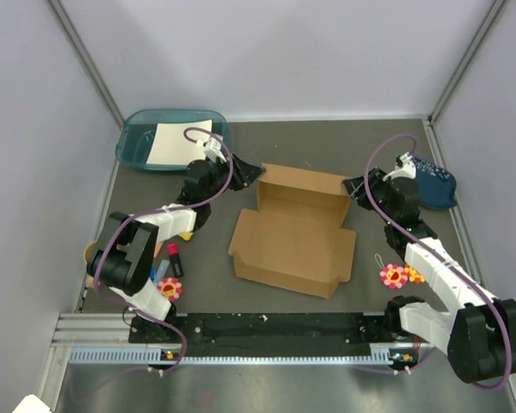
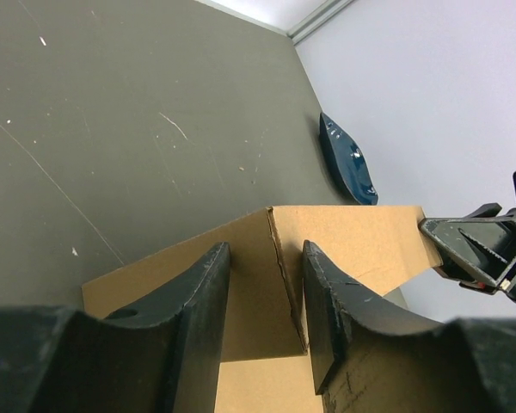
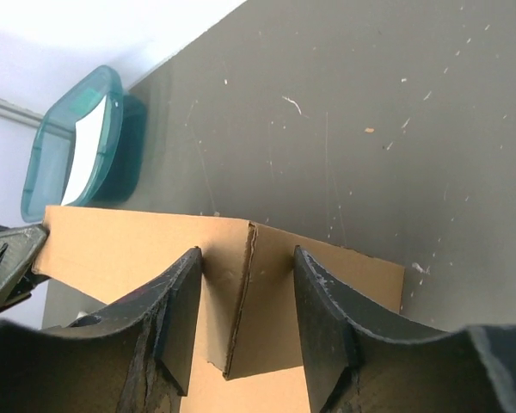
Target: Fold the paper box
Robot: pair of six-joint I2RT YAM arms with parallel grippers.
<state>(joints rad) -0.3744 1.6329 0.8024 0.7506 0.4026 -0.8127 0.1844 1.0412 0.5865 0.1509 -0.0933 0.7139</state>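
The paper box lies in the middle of the table, a brown cardboard die-cut with its back wall standing and the front panel flat. My left gripper is at the back wall's left end and my right gripper at its right end, pointing toward each other. In the left wrist view the left gripper has its jaws part closed around the box's corner crease. In the right wrist view the right gripper holds the opposite corner of the box the same way.
A teal tray with a white sheet sits at the back left, close behind the left arm. A dark blue object lies at the back right. Flower toys and markers lie near the arm bases.
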